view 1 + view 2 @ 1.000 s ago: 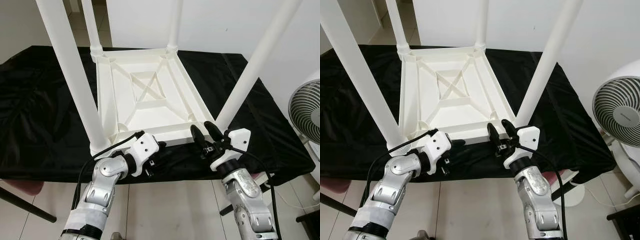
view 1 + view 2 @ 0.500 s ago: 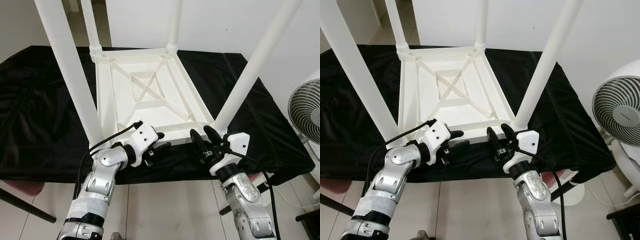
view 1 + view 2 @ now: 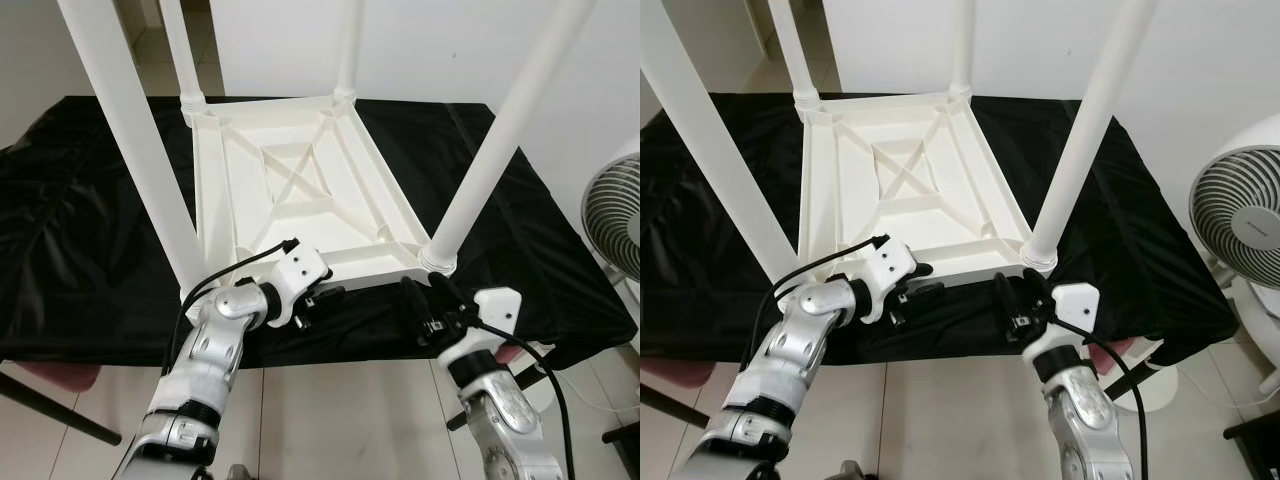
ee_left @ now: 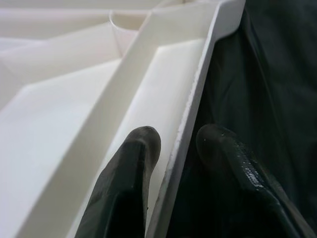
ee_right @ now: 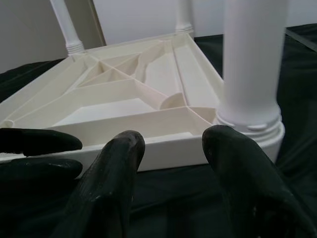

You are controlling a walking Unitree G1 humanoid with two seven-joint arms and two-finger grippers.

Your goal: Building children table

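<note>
The white children's table point(image 3: 300, 190) lies upside down on a tabletop draped in black cloth point(image 3: 80, 220), its ribbed underside facing up and its four legs standing upward from the corners. Taking that table as the landmark: the left gripper point(image 3: 322, 293) is at its near edge, towards the near-left leg point(image 3: 140, 150), and the left wrist view shows its fingers point(image 4: 126, 178) slightly apart and straddling the thin white rim, one inside the frame and one outside over the cloth, not visibly pressed tight. The right gripper point(image 3: 425, 300) hovers just off the near edge by the near-right leg point(image 3: 480, 170), fingers parted and holding nothing. A white fan point(image 3: 1240, 215) stands on the floor well beyond the table's right side.
</note>
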